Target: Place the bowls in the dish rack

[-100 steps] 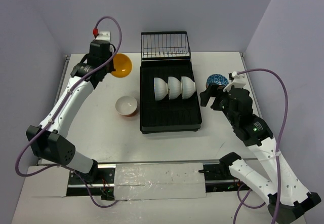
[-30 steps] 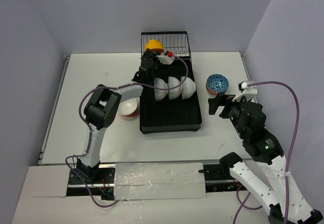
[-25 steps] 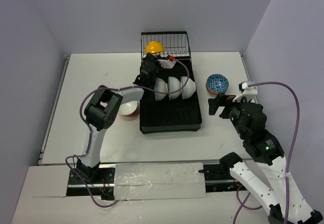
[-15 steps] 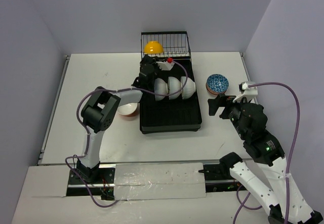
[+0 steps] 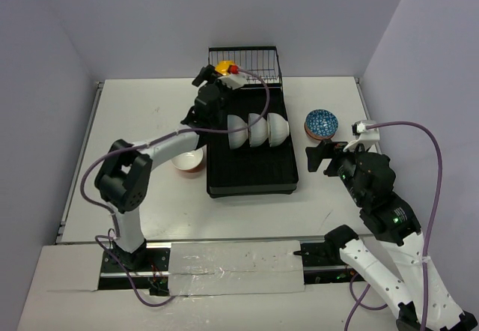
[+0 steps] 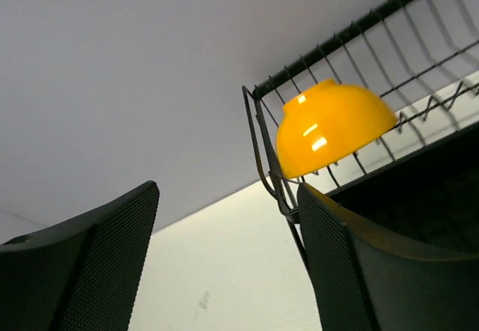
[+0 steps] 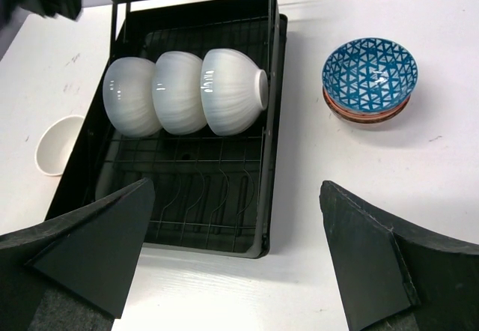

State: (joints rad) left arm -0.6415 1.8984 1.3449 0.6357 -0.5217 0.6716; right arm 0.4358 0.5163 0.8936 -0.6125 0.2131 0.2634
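Left wrist view: left gripper (image 6: 224, 196) spread, empty; yellow bowl (image 6: 329, 125) sits in dish rack (image 5: 251, 170). Next, likely fetch white-lined bowl (image 5: 188, 159) left of it.

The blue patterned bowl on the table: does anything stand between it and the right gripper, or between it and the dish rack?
Nothing visible. Only bare table lies between the right gripper and the blue patterned bowl, and between that bowl and the dish rack, whose near slots are free.
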